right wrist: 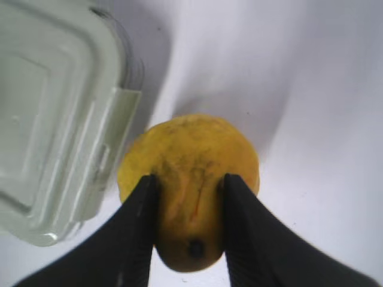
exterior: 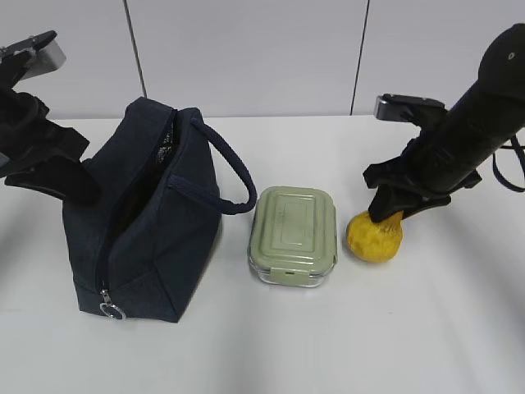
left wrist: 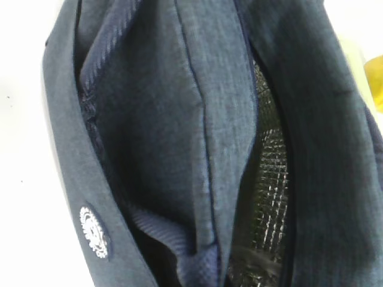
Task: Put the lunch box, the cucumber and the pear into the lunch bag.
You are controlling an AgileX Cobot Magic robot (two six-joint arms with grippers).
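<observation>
The lunch bag (exterior: 148,238) stands at the left with its top unzipped. It fills the left wrist view (left wrist: 149,119), with silver foil lining (left wrist: 269,173) inside. My left gripper (exterior: 78,185) is at the bag's left top edge, apparently pinching the fabric. Its fingers are hidden in the left wrist view. The lunch box (exterior: 295,234) with its sage-green lid lies in the middle and shows in the right wrist view (right wrist: 48,107). My right gripper (exterior: 390,215) is shut on the yellow pear (exterior: 375,236), which is just lifted off the table; the fingers (right wrist: 143,215) clamp the pear (right wrist: 191,149). The cucumber is out of view.
The white table (exterior: 410,328) runs to a pale wall at the back. The bag's handle (exterior: 234,176) loops towards the lunch box. The metal ring pull (exterior: 111,309) hangs at the bag's front bottom corner.
</observation>
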